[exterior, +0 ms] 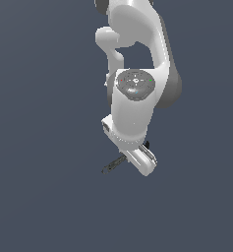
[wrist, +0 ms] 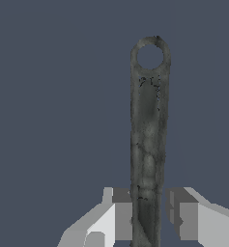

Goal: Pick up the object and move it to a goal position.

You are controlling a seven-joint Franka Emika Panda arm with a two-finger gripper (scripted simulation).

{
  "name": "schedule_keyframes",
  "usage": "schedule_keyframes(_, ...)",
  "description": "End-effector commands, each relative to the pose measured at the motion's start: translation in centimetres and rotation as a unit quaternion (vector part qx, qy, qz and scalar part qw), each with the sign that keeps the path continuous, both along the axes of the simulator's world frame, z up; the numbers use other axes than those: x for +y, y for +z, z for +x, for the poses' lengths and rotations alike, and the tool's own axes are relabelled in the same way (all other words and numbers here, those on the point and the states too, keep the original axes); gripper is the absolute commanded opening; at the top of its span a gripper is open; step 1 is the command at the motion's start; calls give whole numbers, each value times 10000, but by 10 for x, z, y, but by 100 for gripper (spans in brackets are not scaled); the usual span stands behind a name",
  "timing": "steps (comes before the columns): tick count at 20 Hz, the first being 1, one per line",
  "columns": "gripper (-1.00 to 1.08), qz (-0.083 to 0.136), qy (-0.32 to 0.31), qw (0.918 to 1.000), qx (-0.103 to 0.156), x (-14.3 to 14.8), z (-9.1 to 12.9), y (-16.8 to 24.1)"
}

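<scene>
Two pale fingers (wrist: 117, 214) of my claw (wrist: 149, 214) fill the nearest part of the wrist view, one on each side of the object (wrist: 149, 135). The finger on one side sits against the object's edge; on the other side a thin strip of background shows between the finger and the object, so I cannot tell whether the claw is clamped on it or only closed around it. The object runs straight away from the fingers as a flat, dark grey, mottled bar, and its far end carries a ring with a round hole through which the blue-grey surface (wrist: 48, 96) shows.

From the exterior view I see the white arm (exterior: 133, 108) hanging down from the top of the picture, its wrist tilted, with the claw (exterior: 137, 160) at the low end. The object (exterior: 113, 166) pokes out of the claw toward the exterior view's left as a thin dark sliver, slanting slightly downward. I cannot tell from this view whether it touches the surface (exterior: 39, 197) or is held clear of it.
</scene>
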State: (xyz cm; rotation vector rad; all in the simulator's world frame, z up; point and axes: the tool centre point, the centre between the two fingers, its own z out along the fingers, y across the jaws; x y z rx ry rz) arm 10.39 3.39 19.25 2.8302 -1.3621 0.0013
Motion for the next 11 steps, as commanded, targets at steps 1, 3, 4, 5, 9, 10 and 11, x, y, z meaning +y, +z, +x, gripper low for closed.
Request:
schedule_keyframes(1, -100, 1, 0, 10000, 2, 2, 6, 6)
schedule_keyframes(3, -100, 1, 0, 10000, 2, 4, 9, 10)
schedule_keyframes(4, -100, 3, 2, 10000, 2, 4, 11, 11)
schedule_keyframes(5, -100, 3, 2, 10000, 2, 5, 12, 12)
schedule_keyframes(9, -100, 3, 2, 10000, 2, 6, 15, 15)
schedule_keyframes(10, -100, 3, 2, 10000, 2, 6, 15, 15)
schedule_keyframes(11, -100, 3, 2, 10000, 2, 6, 15, 15)
